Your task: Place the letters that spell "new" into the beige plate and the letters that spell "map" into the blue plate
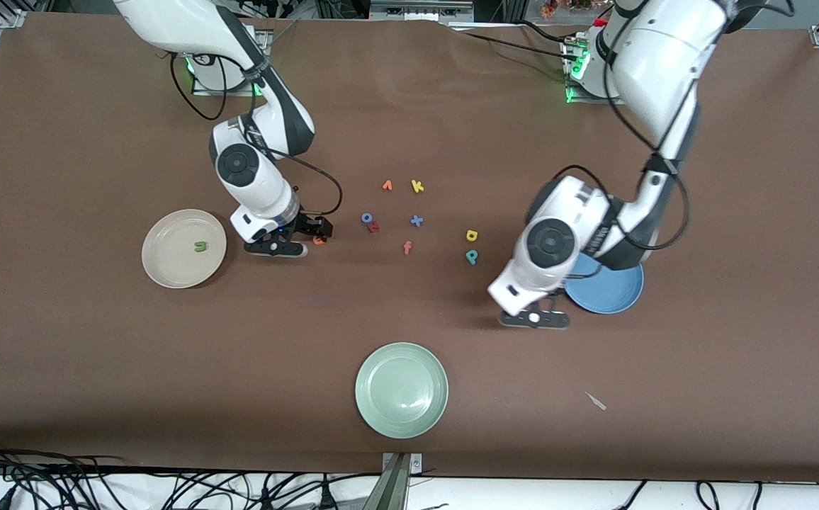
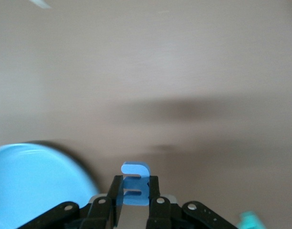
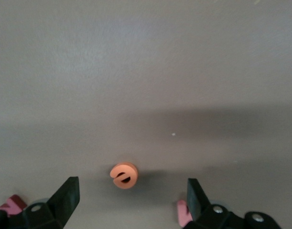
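Our left gripper point(image 2: 135, 202), beside the blue plate point(image 1: 618, 292) toward the left arm's end of the table, has its fingers pinched shut on the lavender-blue m point(image 2: 135, 183). Our right gripper point(image 3: 131, 200) hangs spread wide, holding nothing, over the orange e point(image 3: 124, 175), just beside the beige plate point(image 1: 168, 265), where the green n point(image 1: 200, 246) already lies. The yellow a point(image 1: 472, 235) and teal p point(image 1: 472, 256) wait mid-table. We judge these foam letters featherlight and squashy, best pinched across their flat sides. The brown table point(image 1: 98, 354) covering looks matte; room around most letters is ample.
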`<state>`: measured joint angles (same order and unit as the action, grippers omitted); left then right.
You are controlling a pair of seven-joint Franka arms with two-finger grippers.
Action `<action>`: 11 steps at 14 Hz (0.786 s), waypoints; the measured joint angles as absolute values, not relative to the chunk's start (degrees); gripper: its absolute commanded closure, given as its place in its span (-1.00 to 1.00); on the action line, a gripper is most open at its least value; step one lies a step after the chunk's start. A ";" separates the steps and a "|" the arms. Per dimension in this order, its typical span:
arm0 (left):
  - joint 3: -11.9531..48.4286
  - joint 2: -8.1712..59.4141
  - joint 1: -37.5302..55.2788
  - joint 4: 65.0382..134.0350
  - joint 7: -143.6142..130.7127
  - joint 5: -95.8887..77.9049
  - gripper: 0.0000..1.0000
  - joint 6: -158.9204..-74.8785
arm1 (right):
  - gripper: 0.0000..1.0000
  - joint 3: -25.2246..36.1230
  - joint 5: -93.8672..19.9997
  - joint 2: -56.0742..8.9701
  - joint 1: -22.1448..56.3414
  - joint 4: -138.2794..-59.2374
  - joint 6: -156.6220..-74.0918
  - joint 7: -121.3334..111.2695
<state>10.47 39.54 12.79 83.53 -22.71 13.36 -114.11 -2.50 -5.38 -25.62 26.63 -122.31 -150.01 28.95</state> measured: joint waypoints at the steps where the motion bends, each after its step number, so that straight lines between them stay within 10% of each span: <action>1: 10.46 38.91 10.48 83.88 -19.38 13.36 0.92 -112.26 | -1.00 -2.49 -5.38 -26.42 27.01 -122.31 -150.69 29.30; 5: 10.56 36.87 4.58 90.26 -14.96 13.36 0.72 -110.69 | -0.82 -2.49 -5.38 -28.47 28.11 -122.30 -152.76 29.72; 6: 10.64 36.56 3.65 92.09 -14.75 13.37 0.44 -110.73 | -0.70 -2.49 -5.38 -28.80 28.28 -122.29 -153.07 29.76; 8: 10.80 36.05 2.99 95.99 -14.56 13.36 -0.98 -112.66 | -0.38 -2.47 -5.38 -28.98 28.46 -122.28 -153.35 29.85; 11: 11.54 35.27 3.09 97.94 -14.61 13.37 -1.00 -114.46 | 0.23 -2.38 -5.38 -28.85 28.46 -122.20 -153.35 30.01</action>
